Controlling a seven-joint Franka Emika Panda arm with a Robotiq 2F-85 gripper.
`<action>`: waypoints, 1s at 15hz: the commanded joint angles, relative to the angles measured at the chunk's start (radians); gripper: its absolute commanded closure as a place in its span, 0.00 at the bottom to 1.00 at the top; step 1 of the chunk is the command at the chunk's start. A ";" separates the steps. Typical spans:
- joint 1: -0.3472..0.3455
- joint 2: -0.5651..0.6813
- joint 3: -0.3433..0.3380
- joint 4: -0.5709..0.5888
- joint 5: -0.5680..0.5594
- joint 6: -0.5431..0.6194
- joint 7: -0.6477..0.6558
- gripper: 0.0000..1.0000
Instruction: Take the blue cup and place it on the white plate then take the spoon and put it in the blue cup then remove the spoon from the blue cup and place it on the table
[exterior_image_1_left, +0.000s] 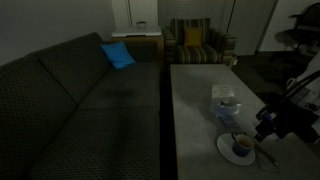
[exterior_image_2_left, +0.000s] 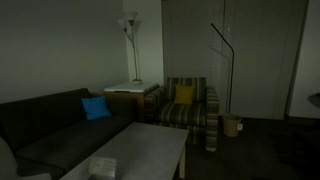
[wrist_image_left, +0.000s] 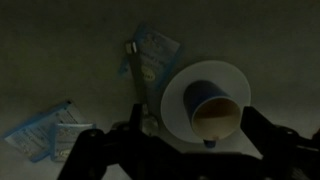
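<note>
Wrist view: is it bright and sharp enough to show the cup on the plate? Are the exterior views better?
Wrist view: dim, soft, yet the blue cup on the white plate reads clearly; in an exterior view, grainy, the plate a pale blur; in an exterior view, murky, the blue and yellow pillows stand out most.

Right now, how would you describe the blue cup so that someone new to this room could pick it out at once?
Beside the dark sofa runs a long grey table; at its near end lies a white plate. The blue cup stands on that plate: small, round, dark blue outside, unlike the larger pale boxy object beside it.
</note>
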 joint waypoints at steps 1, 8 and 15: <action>-0.088 -0.019 0.048 -0.028 -0.047 -0.140 -0.071 0.00; -0.058 0.001 0.026 -0.001 -0.016 -0.142 -0.060 0.00; 0.089 0.002 -0.072 0.020 -0.047 -0.195 -0.070 0.00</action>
